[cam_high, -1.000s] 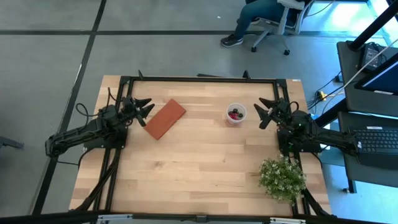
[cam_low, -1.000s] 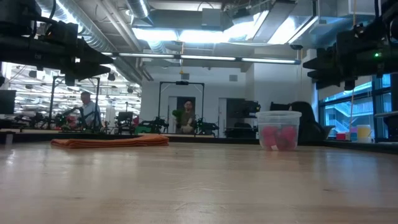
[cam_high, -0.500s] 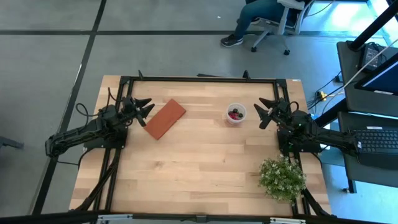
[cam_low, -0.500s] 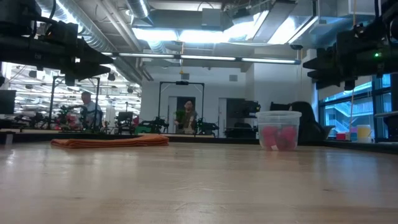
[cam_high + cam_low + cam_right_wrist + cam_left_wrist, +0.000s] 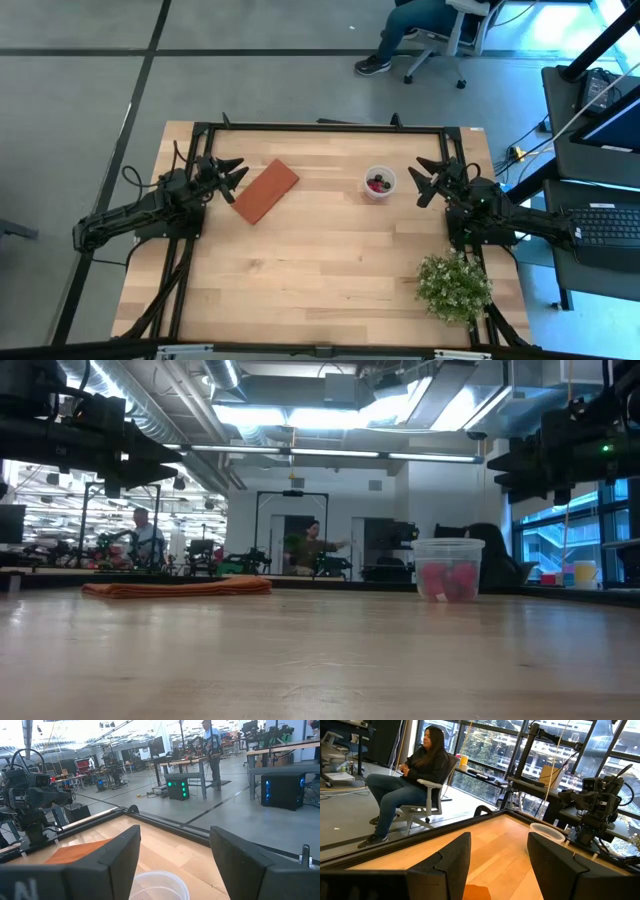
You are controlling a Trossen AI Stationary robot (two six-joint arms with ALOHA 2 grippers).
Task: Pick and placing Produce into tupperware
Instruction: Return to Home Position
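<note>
I note a folded orange-brown cloth [image 5: 265, 190] lying on the wooden table [image 5: 320, 260] toward my left, a bushy green plant [image 5: 454, 286] at its right edge, and a person [image 5: 415, 775] seated in an office chair [image 5: 427, 805] beyond the table.

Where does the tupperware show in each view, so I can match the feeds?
High view: tupperware at the table's back, between the orange-brown cloth and the right gripper.
Low view: right of centre, on the table.
Left wrist view: across the table, before the right arm.
Right wrist view: close, just ahead of that gripper.
Shared landmark: the cloth.
</note>
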